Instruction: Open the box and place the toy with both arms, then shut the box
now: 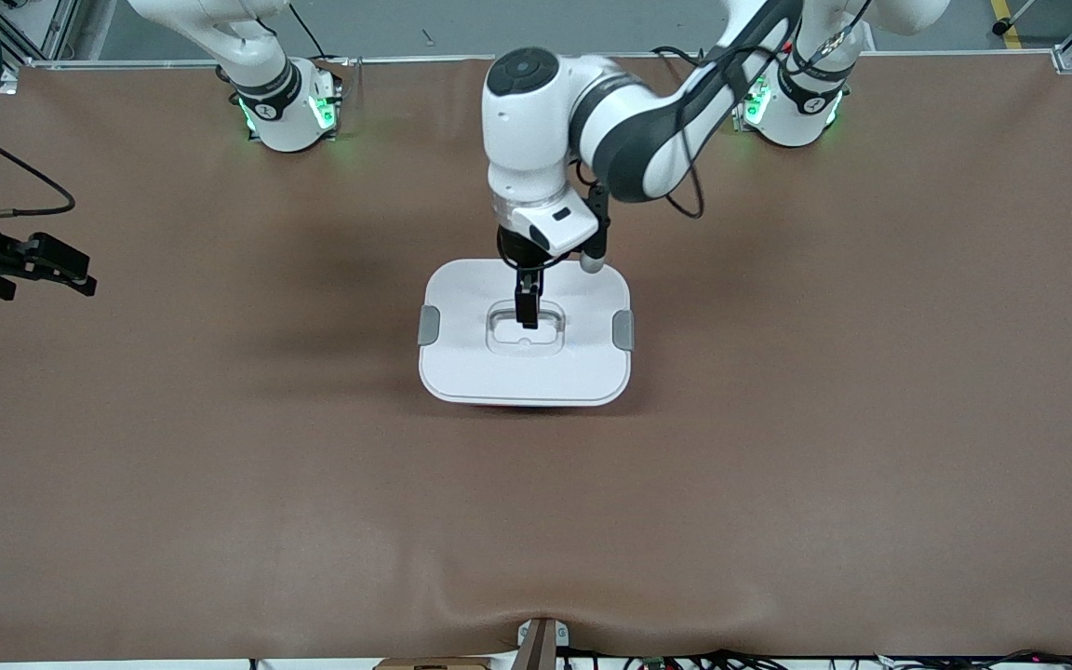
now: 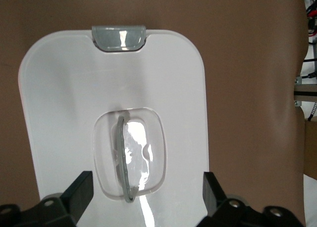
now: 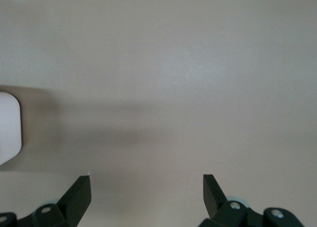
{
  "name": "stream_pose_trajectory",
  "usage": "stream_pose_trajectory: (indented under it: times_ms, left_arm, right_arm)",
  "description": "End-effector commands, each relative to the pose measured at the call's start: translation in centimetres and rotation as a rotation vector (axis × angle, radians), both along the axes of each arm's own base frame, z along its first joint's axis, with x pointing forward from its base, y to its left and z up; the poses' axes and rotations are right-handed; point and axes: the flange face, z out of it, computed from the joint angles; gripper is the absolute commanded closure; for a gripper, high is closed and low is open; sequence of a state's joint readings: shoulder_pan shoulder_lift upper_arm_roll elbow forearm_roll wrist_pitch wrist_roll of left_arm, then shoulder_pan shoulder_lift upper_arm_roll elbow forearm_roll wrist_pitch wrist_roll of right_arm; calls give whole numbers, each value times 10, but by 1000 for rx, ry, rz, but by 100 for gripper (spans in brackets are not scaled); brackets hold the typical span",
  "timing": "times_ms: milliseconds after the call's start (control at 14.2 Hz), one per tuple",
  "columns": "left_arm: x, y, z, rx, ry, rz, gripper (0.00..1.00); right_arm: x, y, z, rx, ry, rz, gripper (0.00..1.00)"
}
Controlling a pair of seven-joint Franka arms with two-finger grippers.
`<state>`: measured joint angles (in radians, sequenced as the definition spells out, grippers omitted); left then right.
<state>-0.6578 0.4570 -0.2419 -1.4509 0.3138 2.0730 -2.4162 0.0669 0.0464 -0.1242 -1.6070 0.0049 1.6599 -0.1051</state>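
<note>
Front view: the box (image 1: 525, 372) is sitting lidded at mid-table, the left gripper (image 1: 527, 312) hanging over its recessed handle (image 1: 525, 328); the right gripper (image 1: 52, 263) is waiting at the right arm's end. Left wrist view: fingers (image 2: 79, 189) are spreading wide, holding nothing. Right wrist view: fingers (image 3: 79, 193) are gaping over bare table (image 3: 173, 63).

Bright overhead light, glare on lid (image 2: 148, 88)

Glossy white plastic lid (image 1: 525, 368), matt brown table (image 1: 871, 419)
</note>
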Motion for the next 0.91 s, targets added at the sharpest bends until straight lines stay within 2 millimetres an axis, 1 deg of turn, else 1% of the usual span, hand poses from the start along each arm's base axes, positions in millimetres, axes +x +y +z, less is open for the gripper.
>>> stream_pose_trajectory:
  times_ms: [0,141,211,281,422,563,633,774,844]
  left_arm:
    - [13,58,69,6,50,-123,0]
    - [26,103,107,20,82,-245,0]
    - [37,132,122,35,99,-327,0]
    - [45,155,129,63,113,-415,0]
    - [61,203,145,117,128,-573,0]
    - [76,255,148,170,178,-708,0]
    - [81,277,155,186,181,-787,0]
    - [88,322,167,211,184,-924,0]
    - [91,345,165,221,225,-1005,0]
  right_arm:
    - [-2,1,9,9,-12,5,0]
    - [-1,1,10,10,-19,-5,0]
    - [-1,0,13,10,-26,-13,0]
    - [-1,0,17,12,-34,-36,0]
    - [-1,0,16,17,-28,-94,0]
    - [-2,-1,15,18,-21,-101,0]
    - [-2,-1,15,18,-20,-101,0]
    - [-3,-7,12,18,-14,-113,0]
    - [-3,-9,13,17,-15,-116,0]
